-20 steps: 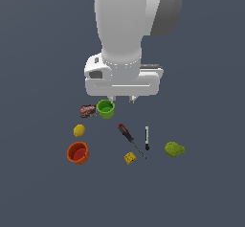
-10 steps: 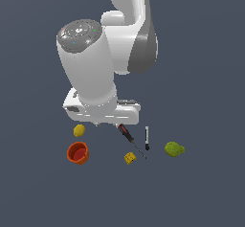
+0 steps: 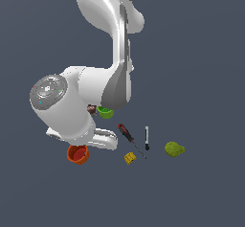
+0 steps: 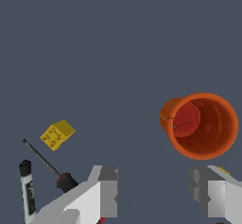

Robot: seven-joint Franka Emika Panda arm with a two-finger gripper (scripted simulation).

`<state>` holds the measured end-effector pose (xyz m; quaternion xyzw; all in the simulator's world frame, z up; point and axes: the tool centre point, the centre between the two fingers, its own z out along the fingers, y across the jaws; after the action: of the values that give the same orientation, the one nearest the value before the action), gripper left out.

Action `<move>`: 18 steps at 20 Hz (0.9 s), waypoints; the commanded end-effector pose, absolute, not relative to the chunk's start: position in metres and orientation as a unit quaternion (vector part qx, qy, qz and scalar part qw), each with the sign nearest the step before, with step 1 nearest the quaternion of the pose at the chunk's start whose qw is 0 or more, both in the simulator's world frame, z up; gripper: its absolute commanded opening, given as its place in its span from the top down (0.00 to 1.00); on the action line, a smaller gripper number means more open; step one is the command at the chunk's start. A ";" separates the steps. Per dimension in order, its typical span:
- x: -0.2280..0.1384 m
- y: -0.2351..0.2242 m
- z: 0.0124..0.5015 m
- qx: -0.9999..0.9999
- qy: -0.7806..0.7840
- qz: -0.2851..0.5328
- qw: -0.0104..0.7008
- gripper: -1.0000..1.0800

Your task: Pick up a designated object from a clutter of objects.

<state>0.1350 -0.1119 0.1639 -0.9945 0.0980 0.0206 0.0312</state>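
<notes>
The orange-red ribbed cup (image 3: 78, 154) stands upright at the exterior view's lower left, just under my white hand, which hides part of its rim. In the wrist view the cup (image 4: 201, 125) shows its redder inside, beyond my right finger. My gripper (image 4: 153, 190) is open and empty, its two grey fingers (image 4: 108, 190) wide apart; the cup is off to one side of the gap, not between the fingers. The fingers are hidden behind the hand in the exterior view. The green cup (image 3: 105, 112) peeks out by the arm.
A red-handled screwdriver (image 3: 129, 138), a black marker (image 3: 147, 138), a yellow block (image 3: 129, 158) and a green pear-like fruit (image 3: 174, 149) lie to the exterior view's right of the cup. A brownish lump (image 3: 91, 109) sits by the green cup. The lemon is hidden.
The arm has swung down and toward the exterior view's left, from above the green cup to just over the orange-red cup. It now covers the lemon.
</notes>
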 end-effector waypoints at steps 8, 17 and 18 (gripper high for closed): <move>0.149 -0.149 0.113 -0.991 0.125 0.024 0.034 0.38; 0.150 -0.157 0.101 -0.990 0.131 0.026 0.035 0.38; 0.150 -0.157 0.100 -0.990 0.131 0.026 0.035 0.38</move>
<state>0.1497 -0.1572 0.1012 -0.9905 0.1309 0.0256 0.0348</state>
